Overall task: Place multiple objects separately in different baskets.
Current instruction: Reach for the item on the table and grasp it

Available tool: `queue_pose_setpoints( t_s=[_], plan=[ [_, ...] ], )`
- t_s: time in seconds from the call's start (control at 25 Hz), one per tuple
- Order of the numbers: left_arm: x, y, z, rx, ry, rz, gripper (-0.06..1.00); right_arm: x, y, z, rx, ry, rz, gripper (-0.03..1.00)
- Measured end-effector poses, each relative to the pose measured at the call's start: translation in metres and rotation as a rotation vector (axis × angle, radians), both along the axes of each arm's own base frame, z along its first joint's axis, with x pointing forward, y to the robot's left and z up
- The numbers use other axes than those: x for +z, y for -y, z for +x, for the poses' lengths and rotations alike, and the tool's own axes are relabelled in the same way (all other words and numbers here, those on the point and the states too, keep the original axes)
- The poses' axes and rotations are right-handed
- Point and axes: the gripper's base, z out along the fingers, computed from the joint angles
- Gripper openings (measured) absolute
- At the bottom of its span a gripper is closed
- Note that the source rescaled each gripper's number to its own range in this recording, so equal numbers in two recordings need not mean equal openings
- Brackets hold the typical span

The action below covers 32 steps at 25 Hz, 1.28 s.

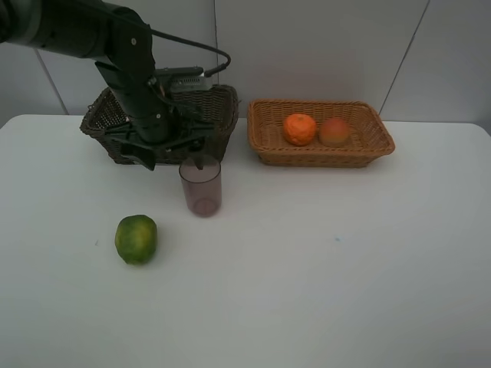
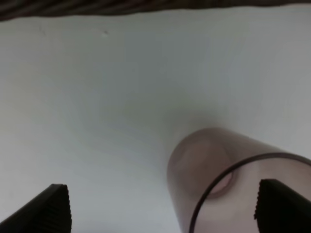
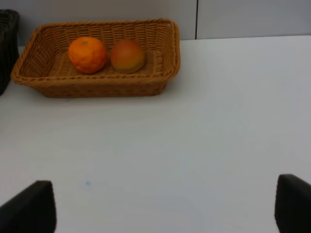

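The mauve cup [image 1: 201, 186] stands upright on the white table in front of the dark brown basket [image 1: 222, 115]. My left gripper [image 1: 173, 159] is open just above it, with one finger at the cup's rim and the other to its left. In the left wrist view the cup [image 2: 228, 179] lies by one fingertip of the gripper [image 2: 165, 213]. The green citrus [image 1: 136, 239] lies at the front left. The orange [image 1: 299, 129] and the peach-like fruit [image 1: 334, 132] lie in the light basket [image 1: 321, 159]. My right gripper [image 3: 163, 208] is open and empty. The pink tube and pump bottle are hidden.
My left arm [image 1: 130, 69] covers much of the dark basket's inside. The dark basket's edge shows in the left wrist view [image 2: 97, 7] and the right wrist view [image 3: 7, 48]. The light basket [image 3: 97, 87] with both fruits lies ahead of my right gripper.
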Motion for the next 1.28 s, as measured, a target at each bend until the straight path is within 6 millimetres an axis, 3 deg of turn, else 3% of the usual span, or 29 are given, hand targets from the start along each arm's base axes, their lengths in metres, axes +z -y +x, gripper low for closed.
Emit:
queue_pose_setpoints(
  t_s=[0.44,1.28],
  plan=[
    [-0.024,0.009,-0.001,-0.007,-0.039,0.025,0.98,0.0,0.0,0.0,0.0,0.0,0.0,0.96],
    [-0.038,0.008,-0.005,-0.012,-0.009,0.0,0.98,0.0,0.0,0.0,0.0,0.0,0.0,0.96]
  ],
)
